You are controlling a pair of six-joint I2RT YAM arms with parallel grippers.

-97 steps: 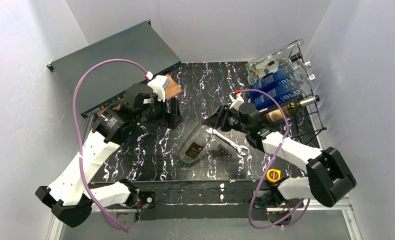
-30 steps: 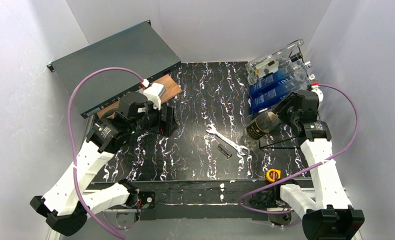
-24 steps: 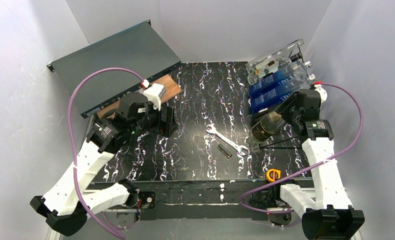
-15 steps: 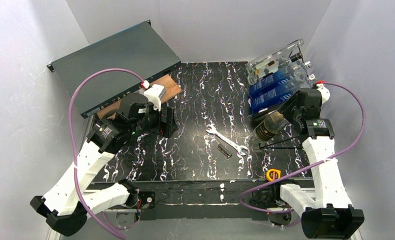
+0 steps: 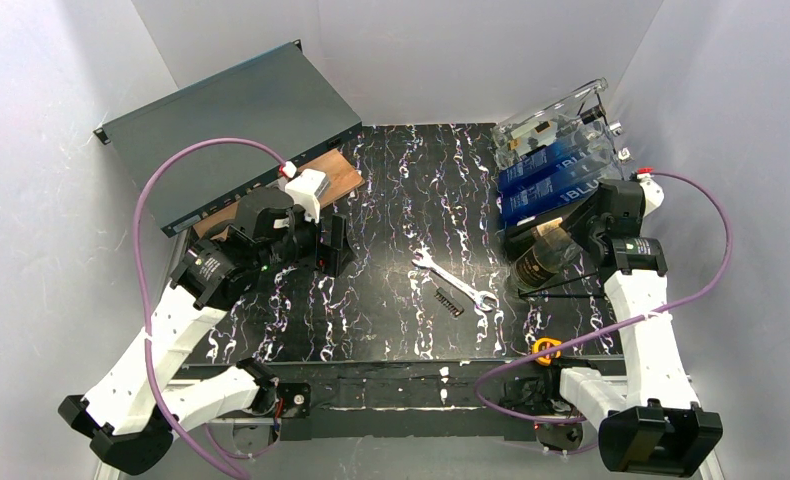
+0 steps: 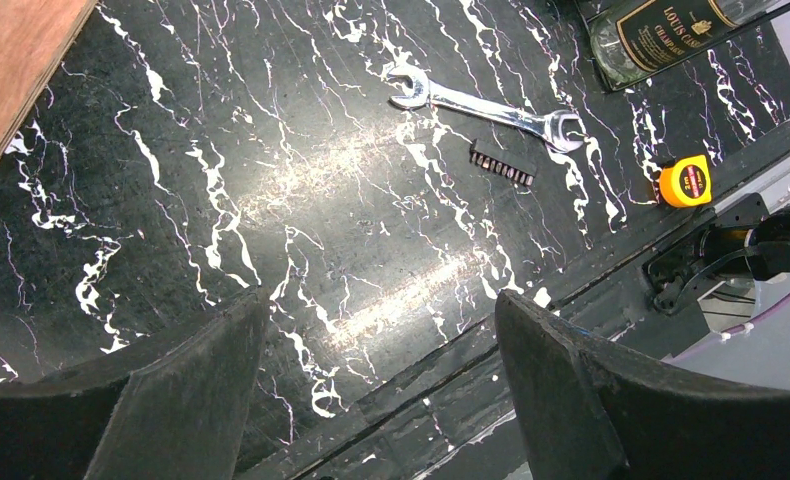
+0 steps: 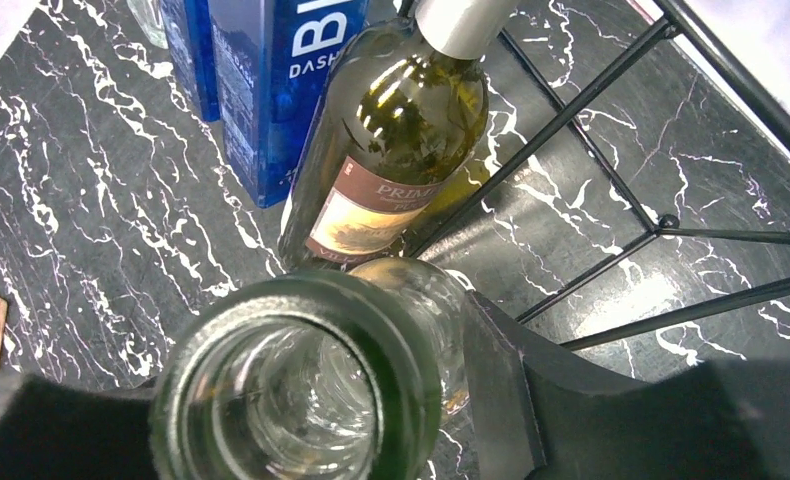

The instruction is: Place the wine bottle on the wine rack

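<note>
Left gripper (image 6: 376, 300) hangs over bare marble beside the wooden board (image 5: 336, 180), its fingers spread wide with nothing between them, so you can leave it out of this. Mid-table lie the wrench (image 5: 454, 281) and a black toothed strip (image 5: 449, 302), both apart from the work.

Your right gripper (image 5: 569, 238) is clamped round the neck of the wine bottle (image 5: 534, 260), which hangs tilted at the near end of the wine rack (image 7: 611, 70), base pointing towards the table's middle. Just beyond it another bottle (image 7: 391, 150) rests in the rack, beside the blue cartons (image 5: 546, 175). Whether your bottle is bearing on a wire yet, I cannot tell.

Watch three things. You hold smooth glass by the neck alone, so the heavy body could swing or slip. The base could snag a thin wire, or knock the resting bottle and shift it. Let go before it sits in a row and it will likely roll onto the marble.

Three seconds ago the bottle was already in your grip near the wrench. Over the last second its base has drawn back from the table's middle towards the rack, while your left arm has barely moved
</note>
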